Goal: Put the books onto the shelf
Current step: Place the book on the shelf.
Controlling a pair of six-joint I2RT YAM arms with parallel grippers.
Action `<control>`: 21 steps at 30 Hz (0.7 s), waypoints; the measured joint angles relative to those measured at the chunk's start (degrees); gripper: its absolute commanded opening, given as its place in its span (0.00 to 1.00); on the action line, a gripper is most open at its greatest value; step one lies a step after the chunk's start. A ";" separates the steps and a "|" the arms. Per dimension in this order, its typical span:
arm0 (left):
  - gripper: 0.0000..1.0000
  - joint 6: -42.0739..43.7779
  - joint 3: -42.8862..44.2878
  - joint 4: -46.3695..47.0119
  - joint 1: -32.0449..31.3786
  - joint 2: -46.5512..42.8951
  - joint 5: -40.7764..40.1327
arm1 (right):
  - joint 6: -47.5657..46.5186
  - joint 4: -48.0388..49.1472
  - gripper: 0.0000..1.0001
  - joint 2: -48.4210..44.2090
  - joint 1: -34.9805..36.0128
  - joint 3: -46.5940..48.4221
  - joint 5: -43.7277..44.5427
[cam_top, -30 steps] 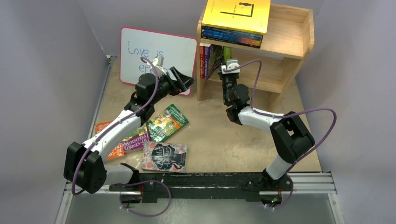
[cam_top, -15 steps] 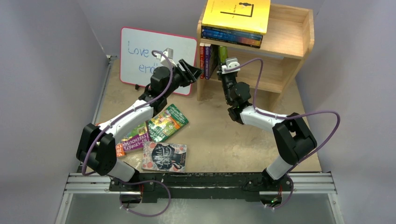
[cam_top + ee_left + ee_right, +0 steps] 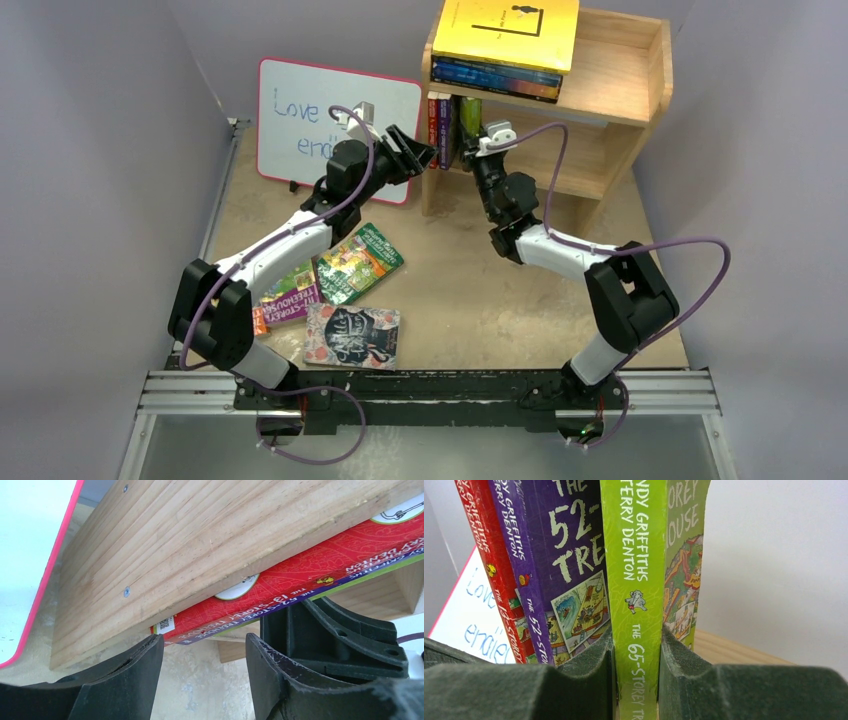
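tan table (image 3: pixel 470 300), four loose books (image 3: pixel 330 290), three shelved upright (image 3: pixel 452 118)

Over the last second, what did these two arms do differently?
The left gripper swung right, up to the shelf side, nothing held. The right gripper nudged its green book farther left toward the purple book. Table books and whiteboard stayed put.

Overhead looks down; wrist views close on shelf (image 3: pixel 610 95).

Yellow book (image 3: pixel 507 30) over dark blue book (image 3: pixel 497 78); red (image 3: pixel 494 580), purple (image 3: pixel 559 565), lime-green (image 3: pixel 639 600) spines; floral cover (image 3: pixel 352 336); pale wood shelf (image 3: pixel 620 70); pink-edged whiteboard (image 3: pixel 300 105).
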 measured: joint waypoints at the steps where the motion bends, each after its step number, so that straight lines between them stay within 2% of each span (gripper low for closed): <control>1: 0.60 0.11 0.00 -0.13 0.00 0.00 -0.11 | 0.74 -0.20 0.05 0.00 0.02 0.09 0.04; 4: 0.60 0.63 0.00 -0.46 0.00 0.00 -0.37 | 3.50 -2.14 0.06 -0.26 0.13 0.85 0.35; 7: 0.60 0.87 0.00 -0.57 0.00 0.00 -0.48 | 4.68 -4.74 0.23 -0.94 0.17 1.44 0.57; 8: 0.61 0.90 0.02 -0.57 0.00 0.00 -0.48 | 4.81 -5.49 0.34 -1.09 0.17 1.62 0.55; 10: 0.61 1.01 0.13 -0.61 0.00 0.00 -0.48 | 5.20 -7.17 0.42 -1.55 0.17 2.05 0.50; 17: 0.64 1.44 1.40 -1.51 0.00 0.00 -0.94 | 6.84 -17.38 0.51 -8.00 0.70 2.36 -1.97; 21: 0.67 1.44 1.42 -1.86 0.00 0.00 -0.90 | 6.91 -20.02 0.54 -13.92 1.84 2.05 -4.11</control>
